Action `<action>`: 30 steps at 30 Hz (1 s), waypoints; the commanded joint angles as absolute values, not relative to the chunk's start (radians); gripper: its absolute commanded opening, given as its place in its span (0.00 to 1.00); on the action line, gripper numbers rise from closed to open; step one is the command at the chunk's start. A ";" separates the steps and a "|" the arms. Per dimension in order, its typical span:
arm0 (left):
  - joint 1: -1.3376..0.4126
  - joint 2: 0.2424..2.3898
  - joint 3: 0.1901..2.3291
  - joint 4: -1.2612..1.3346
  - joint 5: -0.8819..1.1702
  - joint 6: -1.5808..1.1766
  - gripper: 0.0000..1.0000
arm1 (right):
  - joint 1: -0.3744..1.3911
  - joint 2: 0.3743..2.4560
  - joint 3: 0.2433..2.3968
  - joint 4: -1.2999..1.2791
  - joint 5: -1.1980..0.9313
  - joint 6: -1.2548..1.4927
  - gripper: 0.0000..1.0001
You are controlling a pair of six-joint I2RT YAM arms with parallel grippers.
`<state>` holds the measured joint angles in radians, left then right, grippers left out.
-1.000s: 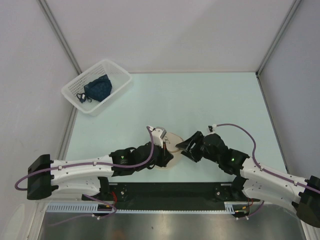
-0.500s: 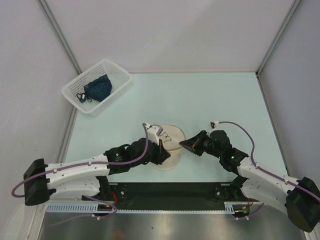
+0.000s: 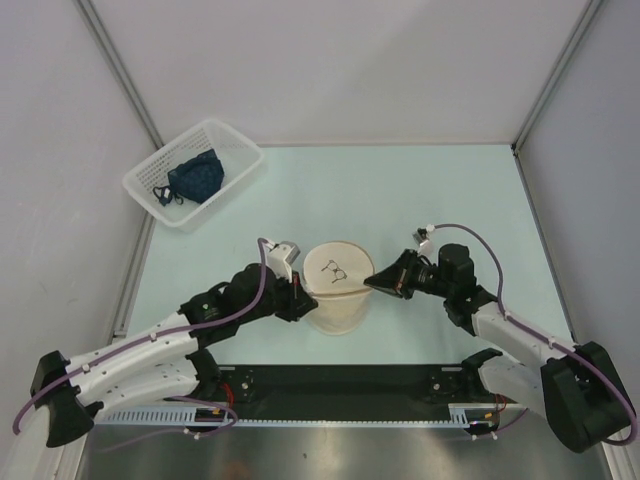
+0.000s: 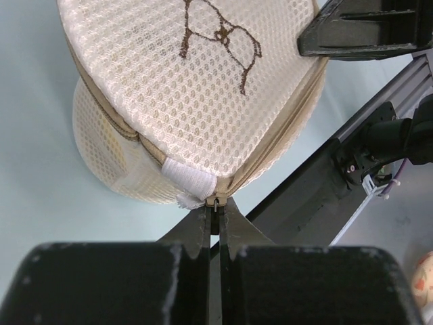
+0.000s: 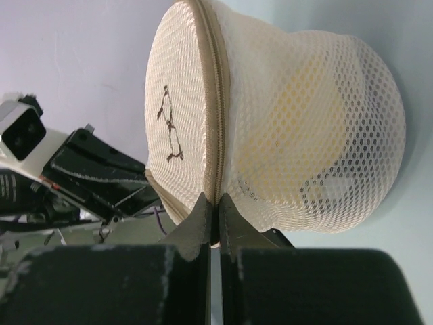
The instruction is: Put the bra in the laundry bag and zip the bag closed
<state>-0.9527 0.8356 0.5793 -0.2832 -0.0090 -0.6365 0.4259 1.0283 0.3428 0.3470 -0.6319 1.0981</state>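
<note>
1. One bag: squat round drum, cream honeycomb mesh, tan zip, dark bra drawing on lid; standing on pale table.
2. One bra: soft yellow shape, dim through mesh, inside bag.
3. Left gripper, at bag's left: black fingers closed on small metal zip pull beside white fabric tab.
4. Right gripper, at bag's right: fingers pinched shut on bag's zip seam.
5. One white slatted basket, far left, holding one dark blue garment.
</note>
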 commanded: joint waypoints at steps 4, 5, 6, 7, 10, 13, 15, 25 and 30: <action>-0.825 0.779 0.583 -0.436 -0.040 -0.557 0.00 | 0.324 1.092 0.393 0.405 -0.765 0.904 0.00; -0.819 0.770 0.584 -0.430 -0.031 -0.546 0.00 | 0.321 1.094 0.396 0.406 -0.770 0.891 0.00; -0.815 0.762 0.583 -0.420 -0.022 -0.532 0.00 | 0.321 1.101 0.397 0.435 -0.782 0.888 0.00; -0.815 0.755 0.578 -0.413 -0.018 -0.522 0.00 | 0.319 1.100 0.408 0.439 -0.791 0.882 0.00; -0.805 0.739 0.584 -0.417 -0.014 -0.541 0.00 | 0.319 1.097 0.431 0.448 -0.814 0.862 0.00; -0.804 0.718 0.562 -0.378 0.024 -0.564 0.00 | 0.314 1.077 0.463 0.374 -0.804 0.798 0.00; -0.804 0.692 0.532 -0.351 0.048 -0.572 0.00 | 0.316 1.068 0.472 0.350 -0.798 0.769 0.00; -0.798 0.540 0.571 -0.360 0.020 -0.601 0.61 | 0.316 1.032 0.476 0.342 -0.828 0.726 0.00; -0.790 0.518 0.662 -0.417 0.002 -0.620 0.87 | 0.316 1.086 0.446 0.425 -0.877 0.756 0.00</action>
